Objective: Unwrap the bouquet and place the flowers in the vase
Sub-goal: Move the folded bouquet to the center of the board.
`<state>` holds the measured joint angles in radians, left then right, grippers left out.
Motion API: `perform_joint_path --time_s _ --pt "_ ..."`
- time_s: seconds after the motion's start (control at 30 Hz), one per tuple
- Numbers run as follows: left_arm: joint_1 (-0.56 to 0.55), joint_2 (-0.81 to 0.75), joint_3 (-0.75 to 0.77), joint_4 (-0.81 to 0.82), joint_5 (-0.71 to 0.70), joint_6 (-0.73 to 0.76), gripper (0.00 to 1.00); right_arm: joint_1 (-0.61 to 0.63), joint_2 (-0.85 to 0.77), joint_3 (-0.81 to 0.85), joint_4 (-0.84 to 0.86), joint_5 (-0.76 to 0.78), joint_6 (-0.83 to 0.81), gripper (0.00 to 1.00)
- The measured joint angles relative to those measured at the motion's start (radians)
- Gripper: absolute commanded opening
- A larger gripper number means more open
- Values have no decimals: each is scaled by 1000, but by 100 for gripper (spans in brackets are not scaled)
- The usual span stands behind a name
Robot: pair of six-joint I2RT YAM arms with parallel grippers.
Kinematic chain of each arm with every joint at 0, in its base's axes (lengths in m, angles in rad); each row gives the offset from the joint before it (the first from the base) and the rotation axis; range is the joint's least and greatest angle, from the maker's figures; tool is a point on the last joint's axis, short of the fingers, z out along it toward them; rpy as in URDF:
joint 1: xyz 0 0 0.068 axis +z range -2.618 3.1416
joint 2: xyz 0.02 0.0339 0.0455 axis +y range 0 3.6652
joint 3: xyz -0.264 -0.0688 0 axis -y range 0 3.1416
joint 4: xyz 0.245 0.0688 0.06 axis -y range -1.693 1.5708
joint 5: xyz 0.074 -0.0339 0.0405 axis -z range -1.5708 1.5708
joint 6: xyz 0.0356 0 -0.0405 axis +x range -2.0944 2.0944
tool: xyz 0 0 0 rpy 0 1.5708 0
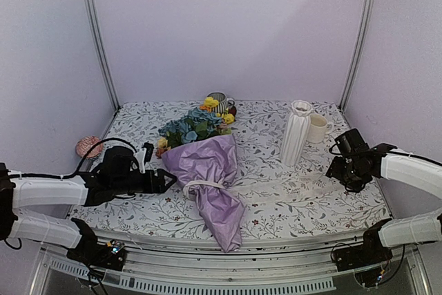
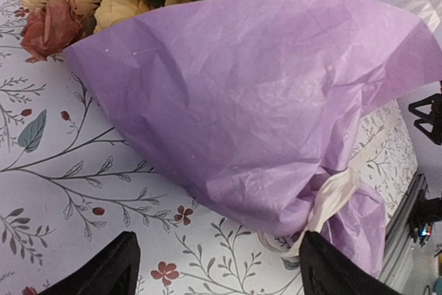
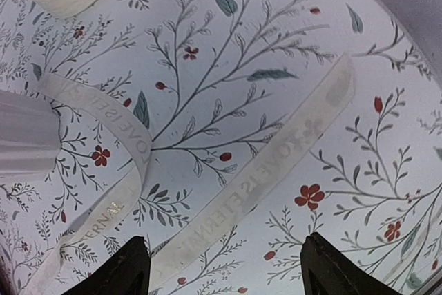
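My left pincer [image 2: 219, 267] and right pincer [image 3: 224, 266] both gape wide, empty. One bouquet [image 1: 207, 170] lies just ahead of the left; one vase [image 1: 295, 135] and one mug [image 1: 318, 128] stand leftward of the right.

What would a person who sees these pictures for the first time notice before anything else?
Most striking is the bouquet of artificial flowers in crinkled lilac paper, lying on its side in the middle of the flower-patterned table. To its right stands the tall white ribbed ceramic vase, and a long cream printed ribbon trails over the table near the vase's foot.
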<state>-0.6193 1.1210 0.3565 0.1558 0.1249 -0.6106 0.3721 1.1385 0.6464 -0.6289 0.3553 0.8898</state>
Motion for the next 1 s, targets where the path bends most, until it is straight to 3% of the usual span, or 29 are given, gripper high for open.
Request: perform_joint_path --time_s 0.63,1.0 --pt "109 309 38 310 187 -29 77 -4 304 8 20 18 166 67" --pt "134 432 111 367 210 -25 76 -14 377 71 29 49 161 67"
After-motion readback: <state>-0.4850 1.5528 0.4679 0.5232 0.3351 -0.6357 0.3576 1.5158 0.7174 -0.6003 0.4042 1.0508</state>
